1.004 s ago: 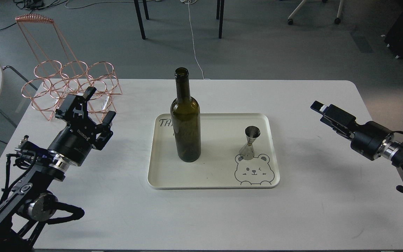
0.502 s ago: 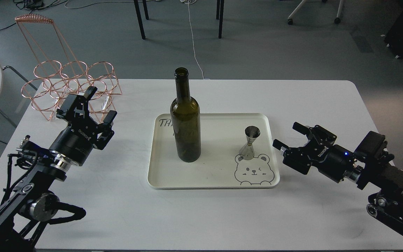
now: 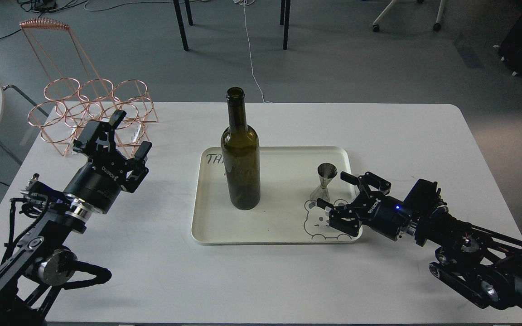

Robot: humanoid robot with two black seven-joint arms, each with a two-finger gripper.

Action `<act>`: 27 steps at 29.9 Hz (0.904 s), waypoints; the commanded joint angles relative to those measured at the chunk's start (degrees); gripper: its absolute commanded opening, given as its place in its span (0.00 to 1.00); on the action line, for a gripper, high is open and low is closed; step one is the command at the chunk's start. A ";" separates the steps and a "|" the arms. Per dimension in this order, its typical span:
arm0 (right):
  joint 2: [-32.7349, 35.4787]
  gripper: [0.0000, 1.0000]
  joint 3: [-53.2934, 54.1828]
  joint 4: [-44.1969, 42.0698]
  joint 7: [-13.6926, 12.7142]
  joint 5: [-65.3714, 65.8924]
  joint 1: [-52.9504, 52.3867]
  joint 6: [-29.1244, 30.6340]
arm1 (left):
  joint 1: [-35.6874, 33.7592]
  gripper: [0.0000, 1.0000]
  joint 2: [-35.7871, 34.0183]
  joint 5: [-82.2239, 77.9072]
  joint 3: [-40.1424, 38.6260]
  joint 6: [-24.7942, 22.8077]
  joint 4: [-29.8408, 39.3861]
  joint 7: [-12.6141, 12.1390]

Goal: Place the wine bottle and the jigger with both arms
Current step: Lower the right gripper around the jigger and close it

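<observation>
The dark olive-green wine bottle (image 3: 241, 158) stands upright on the left part of a cream tray (image 3: 270, 226). The steel jigger (image 3: 325, 183) stands upright on the tray's right side, by a bear drawing. My right gripper (image 3: 333, 192) is open, low over the tray's right edge, its fingers just right of the jigger and not holding it. My left gripper (image 3: 130, 136) is open and empty above the table, well left of the tray and the bottle.
A copper wire bottle rack (image 3: 91, 108) stands at the table's back left corner, just behind my left gripper. The white table (image 3: 288, 280) has rounded corners. Chair and table legs stand on the floor behind.
My right arm has swung in from the right edge, dropped low and reached the jigger's right side. My left arm has barely moved. Bottle and jigger stand as before.
</observation>
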State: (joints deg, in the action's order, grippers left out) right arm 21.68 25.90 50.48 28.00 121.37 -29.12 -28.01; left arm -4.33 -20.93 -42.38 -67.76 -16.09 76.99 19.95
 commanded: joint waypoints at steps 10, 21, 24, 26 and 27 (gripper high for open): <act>-2.87 0.71 -0.15 -3.02 0.00 0.00 -1.11 0.01 | 0.03 0.98 0.01 -0.07 0.00 0.18 0.79 0.00; -3.40 0.46 -0.15 -4.68 0.00 0.00 -1.64 0.01 | 0.03 0.98 -0.08 -0.07 0.00 0.18 0.79 0.00; -3.92 0.40 -0.15 -4.95 0.00 0.00 -1.64 0.01 | 0.03 0.98 -0.08 -0.07 0.00 0.09 0.79 0.00; -4.01 0.37 -0.15 -4.95 0.00 0.00 -1.64 0.01 | 0.03 0.98 -0.16 -0.07 0.00 0.09 0.88 0.00; -4.01 0.34 -0.15 -4.95 0.00 0.00 -1.73 0.01 | 0.03 0.98 -0.25 -0.07 0.00 0.18 1.23 0.00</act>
State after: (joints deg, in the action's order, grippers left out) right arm 17.80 25.75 45.59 28.00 121.38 -30.76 -28.01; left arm -4.30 -21.04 -42.43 -67.76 -15.92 77.80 19.95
